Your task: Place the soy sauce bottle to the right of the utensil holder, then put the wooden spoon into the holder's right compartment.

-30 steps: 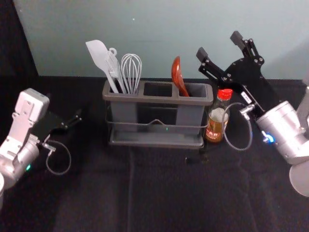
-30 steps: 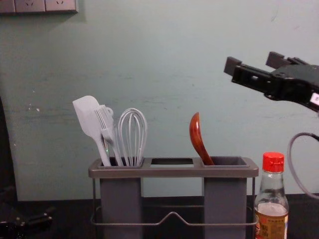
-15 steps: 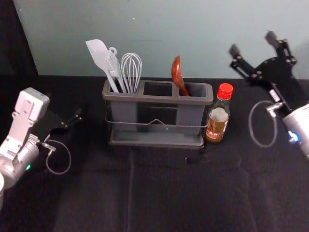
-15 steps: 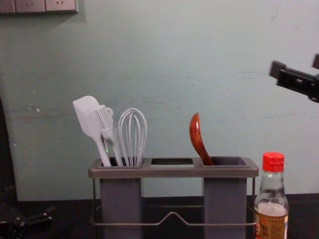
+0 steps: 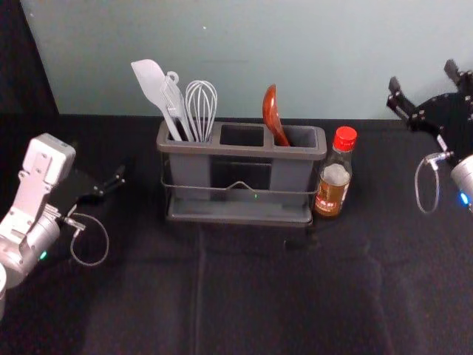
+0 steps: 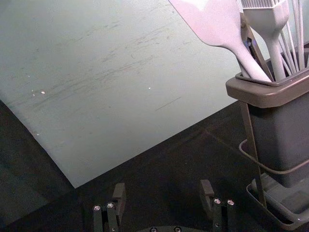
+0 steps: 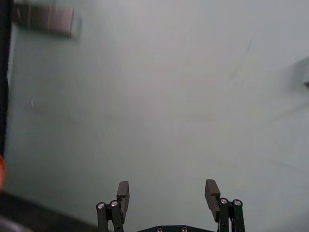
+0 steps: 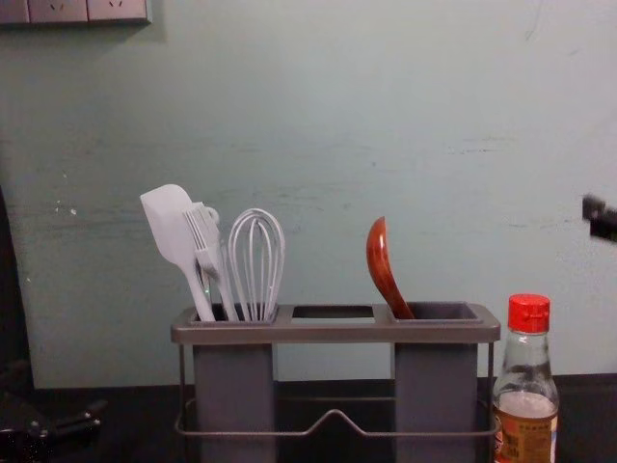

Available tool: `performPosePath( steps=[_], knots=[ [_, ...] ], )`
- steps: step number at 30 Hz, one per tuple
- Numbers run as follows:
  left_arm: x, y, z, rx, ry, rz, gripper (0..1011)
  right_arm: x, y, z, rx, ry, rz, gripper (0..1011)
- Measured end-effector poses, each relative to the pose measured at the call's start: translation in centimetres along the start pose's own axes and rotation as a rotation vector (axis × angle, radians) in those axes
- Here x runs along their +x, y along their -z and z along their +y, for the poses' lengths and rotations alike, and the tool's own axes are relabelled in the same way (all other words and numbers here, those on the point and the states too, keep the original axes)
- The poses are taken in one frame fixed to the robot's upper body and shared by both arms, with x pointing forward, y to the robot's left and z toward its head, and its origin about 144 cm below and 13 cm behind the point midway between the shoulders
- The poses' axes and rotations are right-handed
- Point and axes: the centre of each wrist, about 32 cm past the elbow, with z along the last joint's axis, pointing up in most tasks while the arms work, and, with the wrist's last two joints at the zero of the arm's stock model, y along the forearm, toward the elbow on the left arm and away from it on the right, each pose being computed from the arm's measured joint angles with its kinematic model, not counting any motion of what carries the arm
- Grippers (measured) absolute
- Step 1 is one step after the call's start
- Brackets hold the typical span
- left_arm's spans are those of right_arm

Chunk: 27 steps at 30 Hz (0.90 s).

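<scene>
Right gripper (image 5: 423, 76) swings farther right, spoon (image 5: 272, 115) and bottle (image 5: 332, 195) apparently placed, only parking remaining; left gripper (image 6: 163, 187) idles opposite, both wide open, empty.

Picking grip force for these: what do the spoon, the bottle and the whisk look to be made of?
Spoon: likely varnished wood, glossy red-brown with a highlight.
Bottle: clear, shiny, see-through; glass or hard plastic, can't tell.
Whisk: smooth pale grey loops, perhaps silicone-coated wire or plastic.
</scene>
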Motion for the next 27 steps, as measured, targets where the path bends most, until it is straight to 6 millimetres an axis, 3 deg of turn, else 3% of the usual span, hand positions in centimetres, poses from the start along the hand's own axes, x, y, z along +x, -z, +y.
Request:
performPosePath(
  steps=[13, 27],
  knots=[
    [0.0, 0.0, 0.0, 0.000, 0.000, 0.000, 1005, 0.0, 4.3, -0.5, -0.228, -0.062, -0.094, 1003],
    [0.0, 0.0, 0.0, 0.000, 0.000, 0.000, 1005, 0.0, 5.3, -1.0, -0.282, -0.134, -0.056, 1003]
  ],
)
